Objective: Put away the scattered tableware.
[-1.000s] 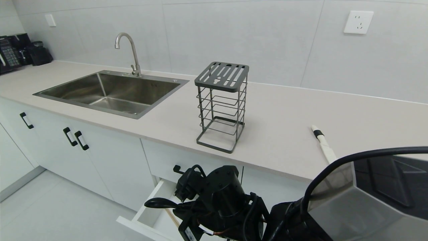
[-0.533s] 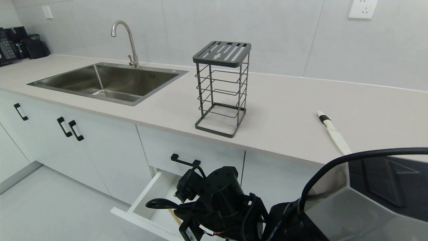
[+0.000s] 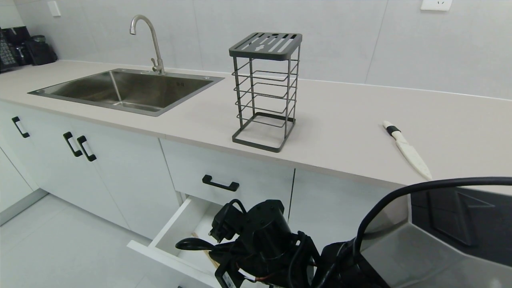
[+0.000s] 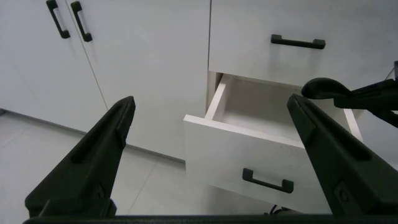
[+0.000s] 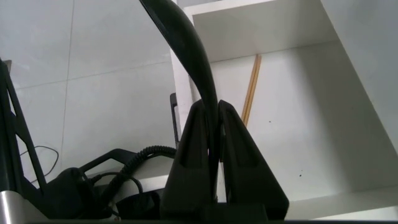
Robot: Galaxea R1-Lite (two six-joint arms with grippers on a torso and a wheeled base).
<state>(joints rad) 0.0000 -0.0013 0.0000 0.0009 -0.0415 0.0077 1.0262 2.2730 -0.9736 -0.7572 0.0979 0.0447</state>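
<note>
The right hand (image 5: pixel 210 112) is clenching a black spoon (image 5: pixel 180 37) by its handle, both fingers pressing against it from either side. The hand is hanging low in front of the cabinets, and the spoon's bowl end is pointing left over the open drawer (image 3: pixel 170 226). Inside that white drawer a pair of wooden chopsticks (image 5: pixel 251 87) is lying along the bottom, near its left wall. A closed drawer with a black handle (image 3: pixel 220 184) is sitting directly above the open one.

The left hand (image 4: pixel 209 106) is hovering released, its fingers spread wide with nothing between them, facing the pulled-out drawer front from the near left side.

Farther out, on the table (image 3: pixel 340 132) above the drawers, a dark wire rack (image 3: pixel 264 92) with a slotted top is standing upright. Well to its right a white knife (image 3: pixel 406 150) with a black band on its handle is lying flat, close to the table's near edge, its tip pointing toward the near right. To the left of the rack a steel sink (image 3: pixel 156 113) is sitting sunk into the table, with a curved faucet (image 3: pixel 146 40) rising at its far edge.
</note>
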